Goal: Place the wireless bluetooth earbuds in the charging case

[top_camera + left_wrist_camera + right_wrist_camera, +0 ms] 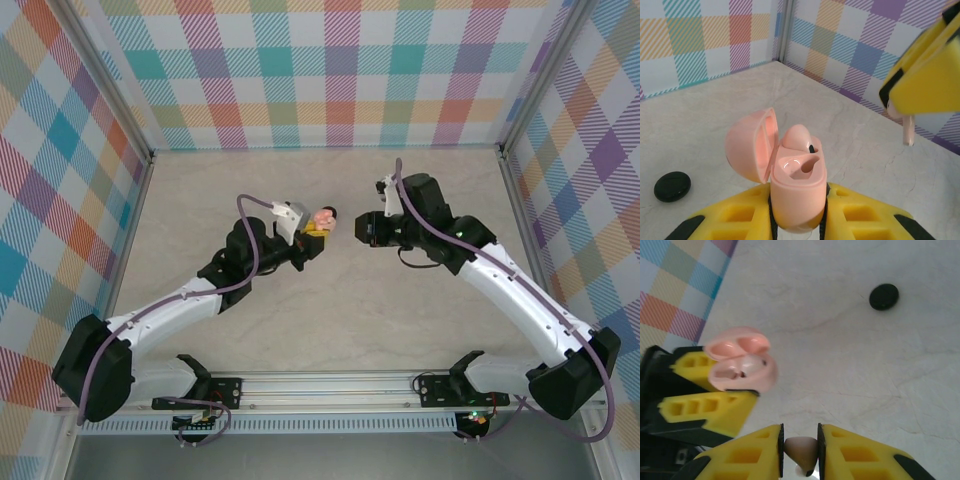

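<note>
- The table [330, 330] is bare under both claws; neither is touching it.
- The left gripper [799, 202] is closed narrow around the lower body of the pink charging case [797, 182] and holds it upright. The lid is swung open to that claw's left.
- The right gripper [801, 437] is pinched on a pale pink earbud [801, 450]. Seen from the left claw, it hangs up and to the right, near the case but apart from it.
- A black round case [672, 186] lies shut on the table, low and to the left of the left claw, well apart from both.
- Inside the held case, a seated pink earbud [797, 136] fills the well farther from the left claw. The empty well [796, 167] nearer that claw is open.
- The held bud's stem hangs below the right claw's fingers, tip downward.
- Step in hand, as I judge it: bringing the second pink bud to the case.
- The next move calls for carrying the right claw over the empty well, lining the stem up with its socket, lowering it straight in and then releasing. The left claw must keep the case steady throughout.
</note>
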